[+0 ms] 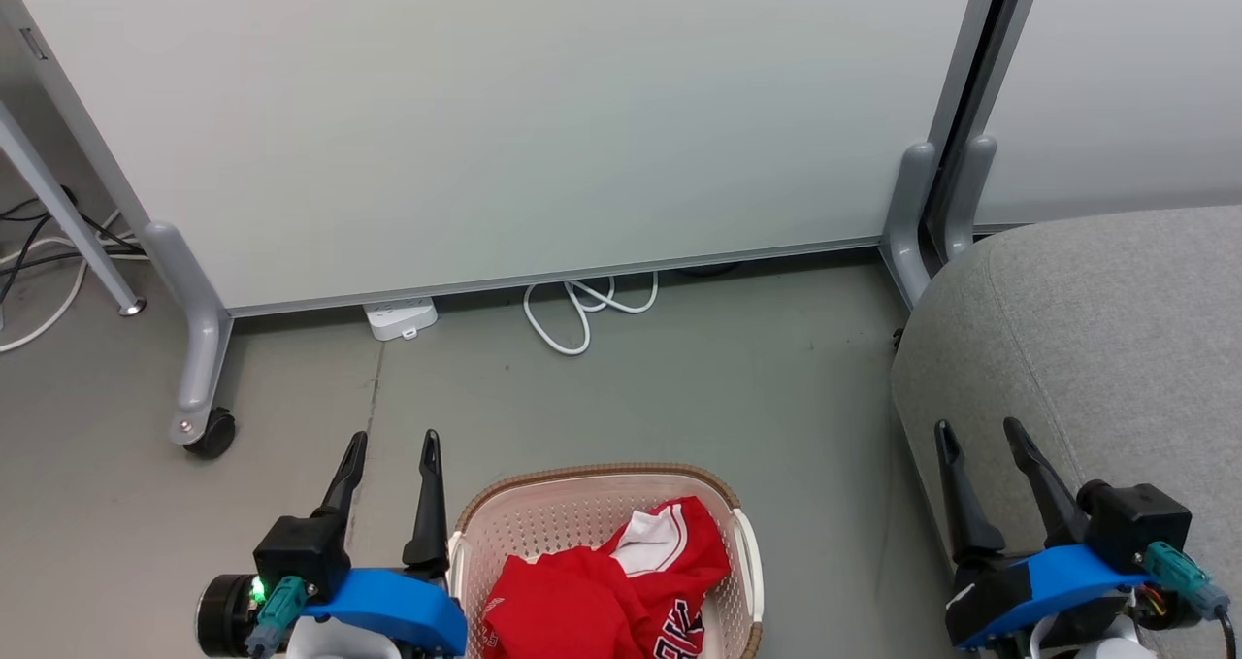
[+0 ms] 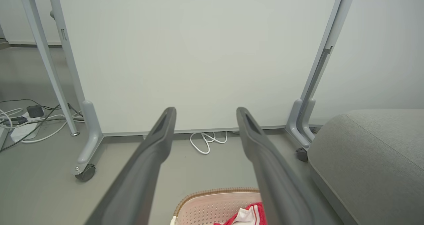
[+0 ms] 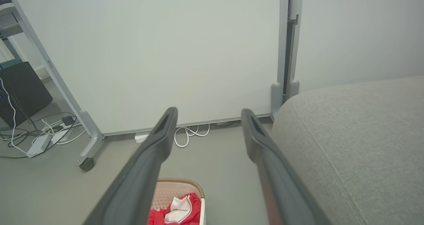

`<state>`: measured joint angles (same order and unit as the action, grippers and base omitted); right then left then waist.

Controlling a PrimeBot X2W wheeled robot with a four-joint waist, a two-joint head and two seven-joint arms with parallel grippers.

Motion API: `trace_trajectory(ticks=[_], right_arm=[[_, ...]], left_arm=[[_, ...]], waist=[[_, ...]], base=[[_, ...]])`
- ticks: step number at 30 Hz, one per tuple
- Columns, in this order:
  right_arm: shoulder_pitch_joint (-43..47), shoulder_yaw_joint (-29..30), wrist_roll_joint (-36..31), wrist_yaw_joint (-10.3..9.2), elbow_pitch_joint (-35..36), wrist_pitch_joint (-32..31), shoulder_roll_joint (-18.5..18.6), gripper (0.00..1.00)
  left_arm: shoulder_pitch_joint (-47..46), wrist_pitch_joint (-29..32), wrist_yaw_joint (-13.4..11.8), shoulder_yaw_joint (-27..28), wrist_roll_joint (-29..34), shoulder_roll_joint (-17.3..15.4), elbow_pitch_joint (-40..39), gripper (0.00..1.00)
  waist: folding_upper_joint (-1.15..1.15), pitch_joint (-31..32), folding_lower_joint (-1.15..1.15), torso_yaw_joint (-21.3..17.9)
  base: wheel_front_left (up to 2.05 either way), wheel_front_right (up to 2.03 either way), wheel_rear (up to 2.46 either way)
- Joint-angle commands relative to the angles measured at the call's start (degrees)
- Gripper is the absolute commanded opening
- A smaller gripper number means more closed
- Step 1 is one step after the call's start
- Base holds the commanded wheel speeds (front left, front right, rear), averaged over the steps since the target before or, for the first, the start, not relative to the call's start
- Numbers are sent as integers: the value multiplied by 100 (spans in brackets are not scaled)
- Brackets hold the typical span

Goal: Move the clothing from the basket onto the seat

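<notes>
Left hand (image 1: 394, 436) and right hand (image 1: 976, 424) both empty, fingers spread wide. Clothing (image 1: 602, 581) is heaped in the basket (image 1: 592, 470), just right of the left hand. Seat (image 1: 1096, 329) is under the right hand. Reads as a ready pose, no grab started.

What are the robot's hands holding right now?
Nothing. The left gripper and right gripper are both open and empty; the red clothing lies in the basket.

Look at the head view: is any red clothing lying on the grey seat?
No, the red clothing lies inside the laundry basket, apart from the grey seat.
</notes>
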<state>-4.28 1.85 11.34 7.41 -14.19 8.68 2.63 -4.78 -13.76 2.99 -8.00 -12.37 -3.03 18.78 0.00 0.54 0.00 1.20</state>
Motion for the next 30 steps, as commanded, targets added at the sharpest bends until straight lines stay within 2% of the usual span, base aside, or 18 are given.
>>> trace_trajectory(ticks=[1,11,24,30], right_arm=[[9,-15,-128,13,22,35,39,100],[17,-30,-505,13,17,109,41,100],[-11,-28,-479,9,-7,116,41,100],[-117,-132,-468,9,18,83,40,100]], left_arm=[[-75,-58,-24,-15,105,-4,17,100],[-70,-154,-55,-37,379,3,71,100],[-67,-153,-50,-36,296,12,83,100],[-16,-152,-66,-4,254,14,113,100]], waist=[[0,0,0,2],[0,14,0,3],[0,14,0,-13],[0,-82,0,-143]], base=[[0,0,0],[0,0,0],[0,0,0],[0,0,0]])
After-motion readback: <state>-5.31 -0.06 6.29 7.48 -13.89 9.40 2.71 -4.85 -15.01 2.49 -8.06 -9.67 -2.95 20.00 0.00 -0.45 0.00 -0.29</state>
